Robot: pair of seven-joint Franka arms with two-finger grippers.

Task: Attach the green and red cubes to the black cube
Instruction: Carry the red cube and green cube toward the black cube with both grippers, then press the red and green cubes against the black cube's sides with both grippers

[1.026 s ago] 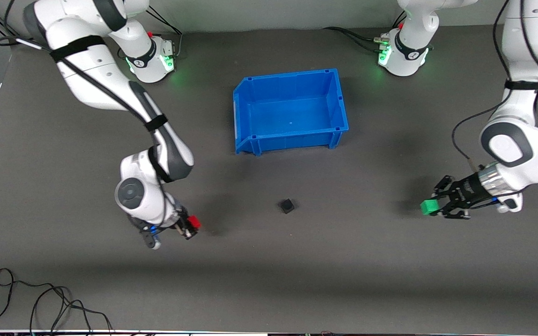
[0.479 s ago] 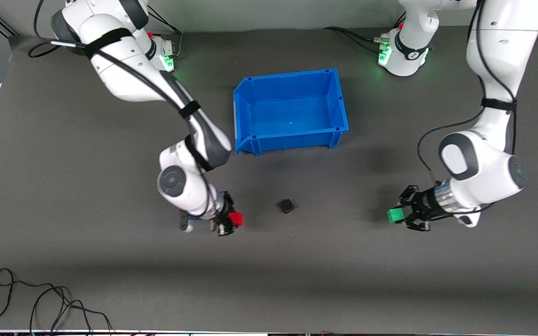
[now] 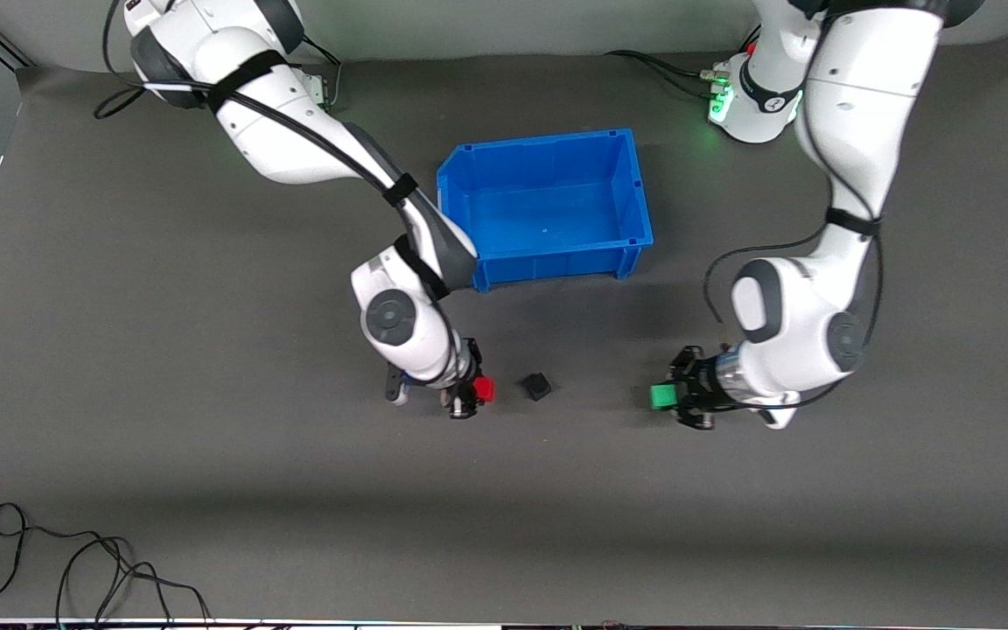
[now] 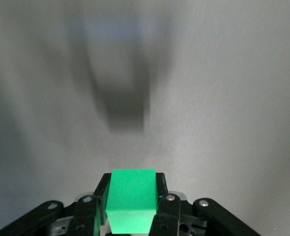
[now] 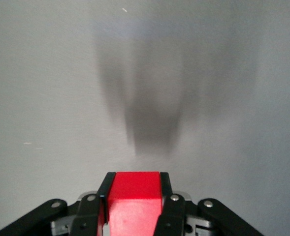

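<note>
The small matte black cube [image 3: 537,386] sits loose on the dark grey table [image 3: 206,490], between the two pincers: just beside the right pincer [image 3: 474,391], which is clamped on the small bright red cube [image 3: 485,389], and a good deal further from the left pincer [image 3: 675,396], which is clamped on the small bright green cube [image 3: 662,397]. The big worry, I'd say, is that nothing holds the black cube down; if the red one arrives first, or a touch off-centre, it could shove the black cube along the table or spin it instead of mating with it. The black cube also looks turned a little on the table, its corners skewed against the line the two pincers make, so flat faces may meet edge-on unless someone squares up. In the wrist views each coloured cube [image 4: 131,199] [image 5: 133,198] pokes out past the fingertips with a flat face leading, which helps, though a hard push might slide it back in the grip. Being cubes, none has a long axis to speak of. The empty blue plastic bin [image 3: 546,262] stands clear of all this.
</note>
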